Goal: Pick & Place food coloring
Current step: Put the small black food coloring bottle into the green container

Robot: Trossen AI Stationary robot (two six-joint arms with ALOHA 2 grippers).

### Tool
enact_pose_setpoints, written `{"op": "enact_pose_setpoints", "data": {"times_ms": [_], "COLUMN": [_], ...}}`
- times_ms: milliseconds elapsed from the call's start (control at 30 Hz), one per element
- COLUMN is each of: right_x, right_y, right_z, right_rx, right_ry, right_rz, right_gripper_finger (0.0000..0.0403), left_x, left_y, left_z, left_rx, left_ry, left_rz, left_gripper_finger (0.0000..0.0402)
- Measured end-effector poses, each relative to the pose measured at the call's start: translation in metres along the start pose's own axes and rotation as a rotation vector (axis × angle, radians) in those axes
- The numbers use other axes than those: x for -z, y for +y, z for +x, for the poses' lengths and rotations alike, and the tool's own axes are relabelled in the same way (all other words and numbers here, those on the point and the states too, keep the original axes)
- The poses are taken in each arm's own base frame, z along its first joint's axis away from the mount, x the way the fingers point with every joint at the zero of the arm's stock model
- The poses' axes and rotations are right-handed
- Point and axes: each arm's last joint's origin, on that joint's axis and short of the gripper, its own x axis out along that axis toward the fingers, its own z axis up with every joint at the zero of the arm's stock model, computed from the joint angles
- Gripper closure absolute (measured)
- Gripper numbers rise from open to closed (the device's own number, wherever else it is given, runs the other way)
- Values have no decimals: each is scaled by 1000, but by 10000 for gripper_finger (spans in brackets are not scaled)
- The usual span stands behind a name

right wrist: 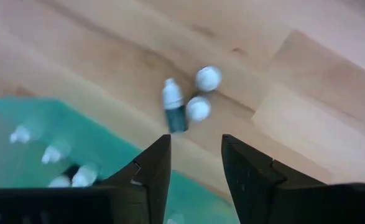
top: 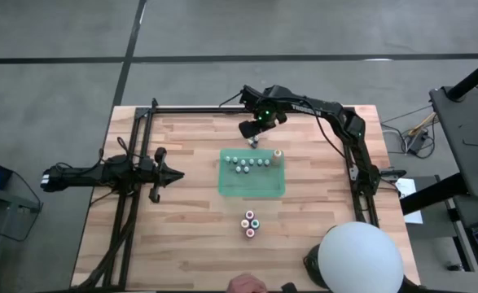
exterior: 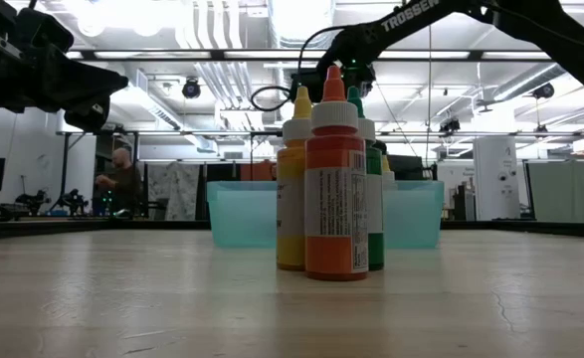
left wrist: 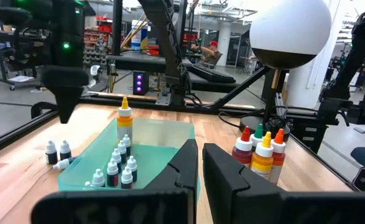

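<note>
Several tiny pale-capped food coloring bottles (top: 247, 163) stand in a green tray (top: 253, 185), with a taller yellow-orange dropper bottle (top: 278, 155) at its far right corner. Three more tiny bottles rest on the wood just beyond the tray's far edge: two upright (right wrist: 208, 78) (right wrist: 198, 107) and one lying on its side (right wrist: 175, 111). My right gripper (right wrist: 196, 162) hangs open above these three, pointing down, with nothing between its fingers. My left gripper (left wrist: 201, 168) is shut and empty at the table's left side.
A cluster of larger squeeze bottles (top: 250, 223), red-, yellow- and green-topped, stands on the table nearer than the tray. A white dome (top: 359, 257) sits at the near right corner. Bare wood lies left and right of the tray.
</note>
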Motion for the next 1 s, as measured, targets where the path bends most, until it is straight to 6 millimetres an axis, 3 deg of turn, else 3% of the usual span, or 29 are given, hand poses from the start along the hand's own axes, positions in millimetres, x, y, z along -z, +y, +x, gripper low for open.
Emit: {"op": "enact_pose_setpoints", "data": {"times_ms": [167,700,1000], "right_x": [-4,-3,-9], "right_y": [-5,-8,2], "right_z": [0,8,-6], "right_rx": [1,48,-6], "right_ry": [-7,-34,-86], "right_rz": [79,100,89], "right_gripper_finger": [256,208,207], "left_x": [0,0,0], "left_y": [0,0,0], "left_z": [0,0,0], "left_rx": [0,1,0], "left_ry": [0,0,0], "left_rz": [0,0,0], "left_gripper_finger": [401,401,401]}}
